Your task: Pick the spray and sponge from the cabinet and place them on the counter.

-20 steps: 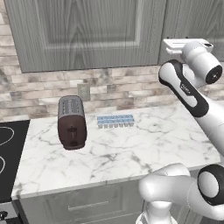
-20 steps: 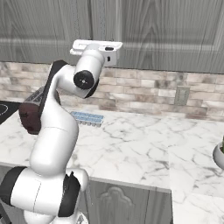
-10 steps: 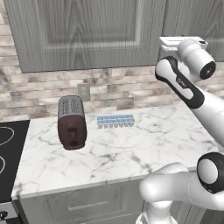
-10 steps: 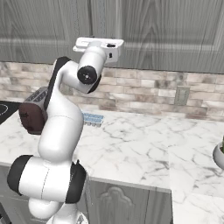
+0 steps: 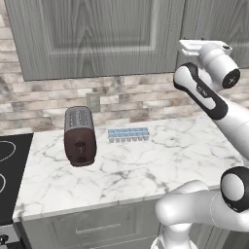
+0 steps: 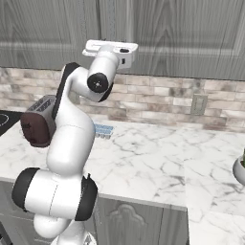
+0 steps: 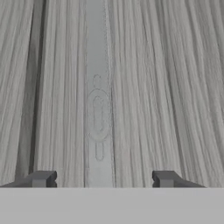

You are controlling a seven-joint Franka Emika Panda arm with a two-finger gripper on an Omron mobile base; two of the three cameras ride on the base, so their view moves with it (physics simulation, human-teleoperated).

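Fingertips, two of them, rise at the bottom of my hand view with a wide gap between them; my claw [image 7: 101,178] stands open and grips nothing. Between the tips runs one long grey bar handle [image 7: 97,87], close in front, on the closed cabinet [image 5: 97,36]. Its panelled doors are shut, so whatever sits on the inner shelf is hidden from me; I cannot see the spray or the sponge. My hand is raised against the door, level with its lower edge. Below, on the counter [image 5: 160,160], I count one dark red toaster [image 5: 79,135], one pale blue ice-cube tray [image 5: 128,134] near the brick backsplash, and two wall outlets [image 6: 198,105]. A black stovetop [image 5: 9,170] is cut off at the left edge.
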